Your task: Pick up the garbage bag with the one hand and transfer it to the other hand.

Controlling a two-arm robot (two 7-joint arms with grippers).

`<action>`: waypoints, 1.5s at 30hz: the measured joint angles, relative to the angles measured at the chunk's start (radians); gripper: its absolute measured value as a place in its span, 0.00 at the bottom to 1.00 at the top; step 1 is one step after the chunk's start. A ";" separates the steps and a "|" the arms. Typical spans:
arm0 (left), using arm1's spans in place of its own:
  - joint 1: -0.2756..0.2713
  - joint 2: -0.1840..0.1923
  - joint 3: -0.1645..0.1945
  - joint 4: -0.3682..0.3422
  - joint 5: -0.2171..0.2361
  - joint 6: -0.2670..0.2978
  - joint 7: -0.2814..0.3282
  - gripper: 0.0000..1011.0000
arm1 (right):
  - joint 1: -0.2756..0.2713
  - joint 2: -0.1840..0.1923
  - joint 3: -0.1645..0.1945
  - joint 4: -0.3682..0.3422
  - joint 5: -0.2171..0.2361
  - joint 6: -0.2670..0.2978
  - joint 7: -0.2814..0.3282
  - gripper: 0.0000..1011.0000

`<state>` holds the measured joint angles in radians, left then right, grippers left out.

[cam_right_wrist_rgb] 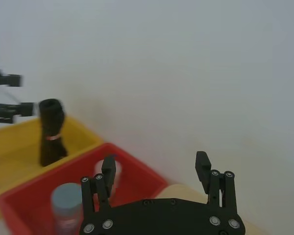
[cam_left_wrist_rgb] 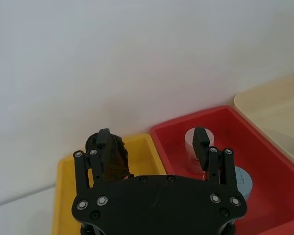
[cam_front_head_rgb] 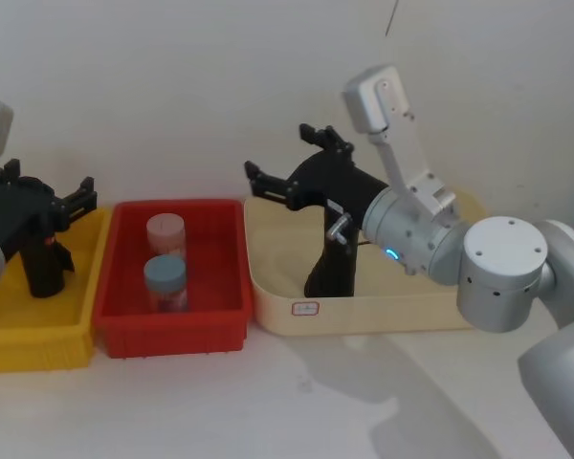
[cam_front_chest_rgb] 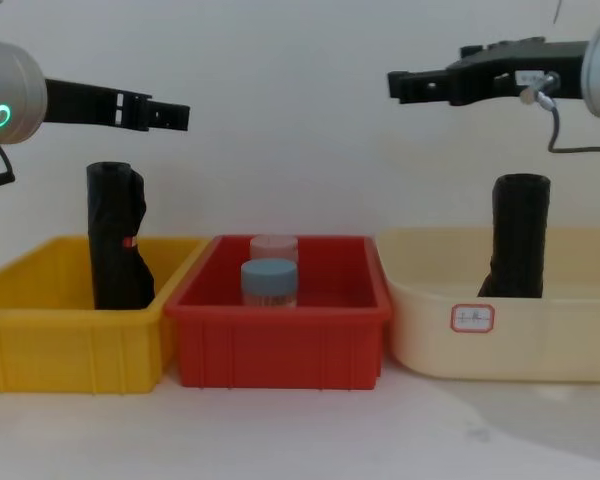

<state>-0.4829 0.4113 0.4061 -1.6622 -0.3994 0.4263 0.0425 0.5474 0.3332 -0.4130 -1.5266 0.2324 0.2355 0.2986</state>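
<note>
Chest view: the garbage bag [cam_front_chest_rgb: 520, 235] is standing upright in the cream tub [cam_front_chest_rgb: 540, 340], below the right gripper [cam_front_chest_rgb: 400, 85] and not touching it.
Right gripper: is hovering with fingers wide apart, gripping nothing.
Left gripper [cam_left_wrist_rgb: 152, 139]: is hanging over the yellow bin [cam_front_chest_rgb: 40, 330], fingers spread wide (empty-handed too).
Bag: smooth matte black cylinder.

A white table [cam_front_head_rgb: 316, 411] fills the lower part of the head view and runs back to a pale wall. Three shallow bins stand directly on it in a row, side by side. The yellow bin [cam_front_head_rgb: 29, 349] is at the left edge of the frame, the red bin [cam_front_head_rgb: 172, 335] is at centre left, and the wider cream bin [cam_front_head_rgb: 383, 314] is at centre right. Neighbouring rims sit just beside each other. A small white label [cam_front_head_rgb: 306, 308] is on the cream bin's front wall. Soft shadows lie on the table at lower right.
</note>
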 joint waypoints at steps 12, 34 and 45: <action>0.000 0.000 0.000 0.000 0.001 0.000 0.001 0.99 | 0.038 0.006 -0.078 -0.012 0.019 0.068 0.129 0.99; 0.000 0.000 0.000 0.000 0.001 0.000 0.002 0.99 | 0.134 -0.067 -0.192 0.090 0.039 0.206 0.215 0.99; 0.000 0.000 0.000 0.000 0.001 0.000 0.002 0.99 | 0.163 -0.102 -0.221 0.146 0.032 0.241 0.198 0.99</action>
<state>-0.4828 0.4114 0.4061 -1.6623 -0.3984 0.4265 0.0443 0.7109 0.2317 -0.6342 -1.3801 0.2642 0.4764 0.4968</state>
